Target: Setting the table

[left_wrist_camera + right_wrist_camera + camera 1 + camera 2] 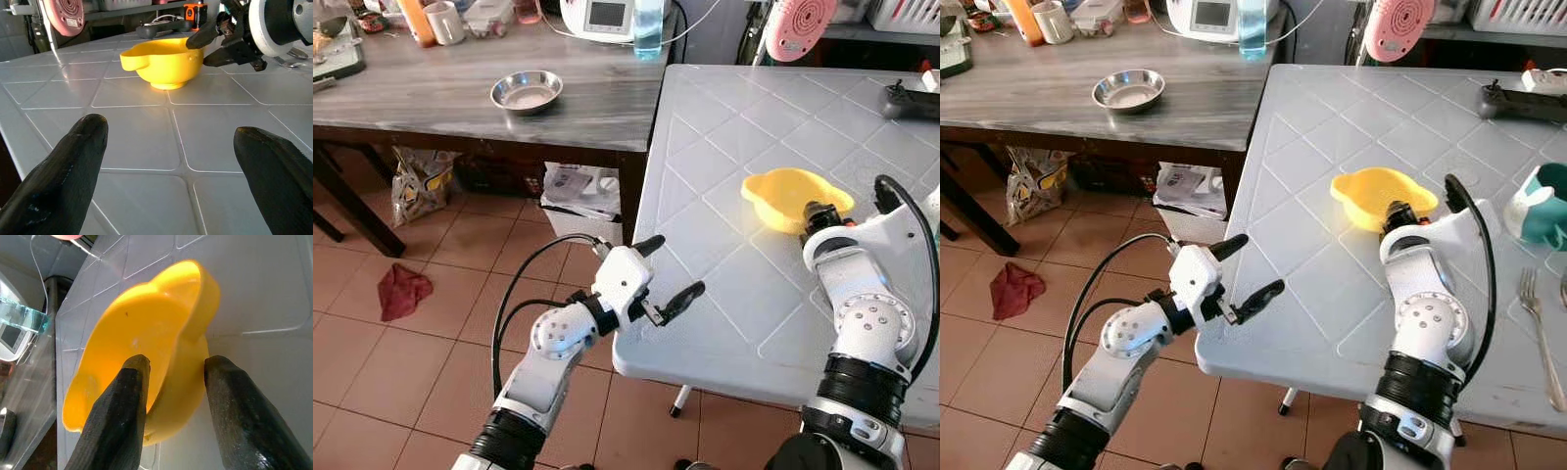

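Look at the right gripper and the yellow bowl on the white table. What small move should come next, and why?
Probably close the right gripper on the yellow bowl. One finger sits inside the bowl and the other outside its wall, straddling the rim, with a gap on the outer side, so it looks unclamped. The bowl rests on the white table; the left gripper is open at the table's edge.

Glossy yellow plastic bowl point(795, 198); shiny steel bowl point(526, 92); wood-grain counter point(431, 83)

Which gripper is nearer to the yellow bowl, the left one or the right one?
The right. The right gripper has its jaws astride the yellow bowl rim; the left gripper hovers open at the white table edge, apart from it.
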`<state>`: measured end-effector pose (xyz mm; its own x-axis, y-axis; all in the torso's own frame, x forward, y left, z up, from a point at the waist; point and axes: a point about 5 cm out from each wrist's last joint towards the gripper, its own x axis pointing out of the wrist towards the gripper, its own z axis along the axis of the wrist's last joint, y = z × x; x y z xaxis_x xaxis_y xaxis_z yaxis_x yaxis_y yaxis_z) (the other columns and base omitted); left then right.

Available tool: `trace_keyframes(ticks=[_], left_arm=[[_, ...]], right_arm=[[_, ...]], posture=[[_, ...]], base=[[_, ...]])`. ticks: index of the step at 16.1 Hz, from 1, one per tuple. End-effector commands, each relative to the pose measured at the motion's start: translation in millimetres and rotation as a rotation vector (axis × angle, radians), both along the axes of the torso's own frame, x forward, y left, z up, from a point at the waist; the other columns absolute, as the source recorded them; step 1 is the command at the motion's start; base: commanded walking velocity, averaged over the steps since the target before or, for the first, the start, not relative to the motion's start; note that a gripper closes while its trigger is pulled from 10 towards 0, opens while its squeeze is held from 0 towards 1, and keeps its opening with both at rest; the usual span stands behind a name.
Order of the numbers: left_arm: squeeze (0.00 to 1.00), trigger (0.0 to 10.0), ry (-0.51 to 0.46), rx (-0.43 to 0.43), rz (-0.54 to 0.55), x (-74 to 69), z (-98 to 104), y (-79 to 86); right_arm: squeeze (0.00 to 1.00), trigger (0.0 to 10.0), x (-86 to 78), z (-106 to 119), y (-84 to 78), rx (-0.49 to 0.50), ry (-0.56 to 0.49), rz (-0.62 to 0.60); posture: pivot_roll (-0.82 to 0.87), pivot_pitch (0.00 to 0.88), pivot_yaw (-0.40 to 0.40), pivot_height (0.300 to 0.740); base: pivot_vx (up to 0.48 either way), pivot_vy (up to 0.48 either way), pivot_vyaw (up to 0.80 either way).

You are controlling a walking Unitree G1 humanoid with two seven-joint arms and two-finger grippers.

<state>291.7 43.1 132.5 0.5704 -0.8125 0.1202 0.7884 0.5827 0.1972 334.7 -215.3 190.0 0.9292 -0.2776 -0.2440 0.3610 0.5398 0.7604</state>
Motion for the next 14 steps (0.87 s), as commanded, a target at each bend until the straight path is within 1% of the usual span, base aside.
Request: trace_keyframes(ticks=[1, 5, 14], left_arm=[[0.00, 10.0, -0.001, 0.014, -0.009, -3.0, -0.7, -0.6], [0.00, 10.0, -0.002, 0.016, -0.010, -2.6, -0.9, -0.9], [0.00, 10.0, -0.005, 0.017, -0.002, -1.2, -0.7, -0.7]], right_arm=[[0.00, 0.0, 0.9, 0.1, 2.5, 0.016, 0.003, 0.009], [0.00, 0.0, -0.2, -2.5, 1.7, 0.024, 0.013, 0.003], [0.00, 0.0, -4.5, -5.9, -8.9, 0.016, 0.037, -0.043]], posture=[[-0.03, 0.157, 0.041, 0.740], [-0.03, 0.151, 0.042, 0.740], [-0.03, 0.143, 0.042, 0.740]], base=[[0.000, 0.000, 0.00], [0.000, 0.000, 0.00], [0.000, 0.000, 0.00]])
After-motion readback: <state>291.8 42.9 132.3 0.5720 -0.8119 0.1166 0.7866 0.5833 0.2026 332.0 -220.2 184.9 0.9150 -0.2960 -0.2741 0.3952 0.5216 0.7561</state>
